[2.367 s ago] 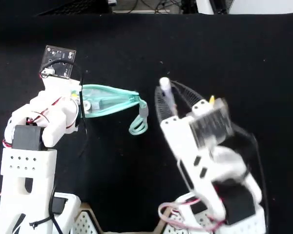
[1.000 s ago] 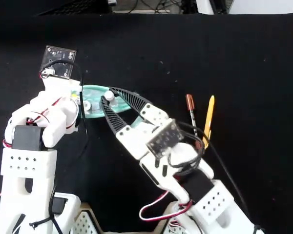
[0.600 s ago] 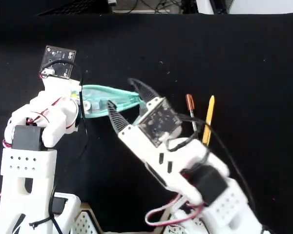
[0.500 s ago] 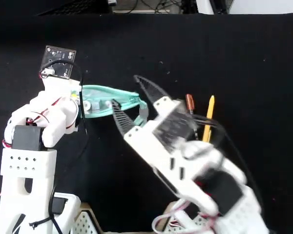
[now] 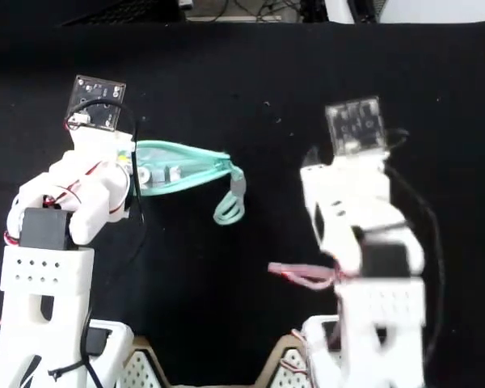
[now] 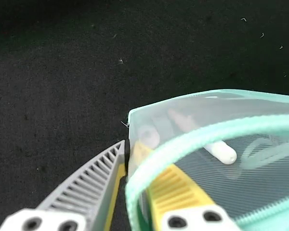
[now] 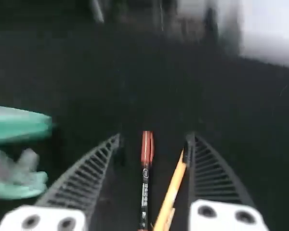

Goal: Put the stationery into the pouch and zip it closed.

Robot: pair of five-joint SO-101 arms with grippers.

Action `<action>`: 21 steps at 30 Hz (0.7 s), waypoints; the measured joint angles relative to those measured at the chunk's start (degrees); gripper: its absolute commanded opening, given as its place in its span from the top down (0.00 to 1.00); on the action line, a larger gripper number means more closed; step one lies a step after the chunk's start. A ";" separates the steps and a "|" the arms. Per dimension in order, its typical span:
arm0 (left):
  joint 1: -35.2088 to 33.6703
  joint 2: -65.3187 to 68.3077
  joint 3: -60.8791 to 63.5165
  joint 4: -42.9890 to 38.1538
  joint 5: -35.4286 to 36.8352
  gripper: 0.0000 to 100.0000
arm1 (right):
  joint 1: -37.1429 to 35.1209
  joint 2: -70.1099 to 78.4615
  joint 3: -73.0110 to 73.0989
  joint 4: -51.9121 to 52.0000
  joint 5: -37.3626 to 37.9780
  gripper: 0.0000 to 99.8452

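Centre-left in high view, left claw (image 6: 127, 149) clamped translucent mint-green pouch (image 5: 186, 166); right claw (image 7: 153, 137) stood wide astride brown pen (image 7: 145, 163) and yellow pencil (image 7: 172, 190).

We find the high view evenly lit: the matte black table cloth (image 5: 388, 81) swallows the light and shows hardly a shadow, while the white plastic left arm (image 5: 81, 194) and the white plastic right arm (image 5: 352, 194) come out very bright, nearly washed out. In the left wrist view, light passes through the translucent mint-green pouch (image 6: 231, 130), with a small glint on its upper side. In the right wrist view, we meet a pale glare (image 7: 269, 24) behind the dim table.
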 measured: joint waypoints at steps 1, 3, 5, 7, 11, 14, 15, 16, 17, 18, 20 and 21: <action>0.00 0.00 0.00 0.00 0.00 0.97 | 0.70 3.25 2.46 -3.87 0.00 0.80; 0.00 0.00 0.00 0.00 0.00 0.97 | 1.23 10.73 3.78 -10.46 1.32 0.80; 0.00 0.00 0.00 0.00 0.00 0.97 | 1.32 18.20 3.16 -13.80 3.69 0.80; 0.00 0.00 0.00 0.00 0.00 0.97 | 1.67 26.37 -0.44 -13.98 4.92 0.80; 0.00 0.00 0.00 0.00 0.00 0.97 | 1.85 43.25 -14.24 -7.30 5.80 0.80; 0.00 0.00 0.00 0.00 0.00 0.97 | 1.85 56.09 -26.99 0.79 5.80 0.80; 0.00 0.00 0.00 0.00 0.00 0.97 | 1.85 60.31 -31.21 3.08 5.89 0.80; 0.00 0.00 0.00 0.00 0.00 0.97 | 1.93 64.09 -35.25 5.10 5.89 0.80; 0.00 0.00 0.00 0.00 0.00 0.97 | 1.93 67.87 -39.21 6.59 5.98 0.80; 0.00 0.00 0.00 0.00 0.00 0.97 | 1.93 71.21 -42.73 7.91 5.98 0.80; 0.00 0.00 0.00 0.00 0.00 0.97 | 1.93 77.27 -48.62 9.76 6.24 0.80; 0.00 0.00 0.00 0.00 0.00 0.97 | 1.93 79.74 -50.99 10.37 7.12 0.80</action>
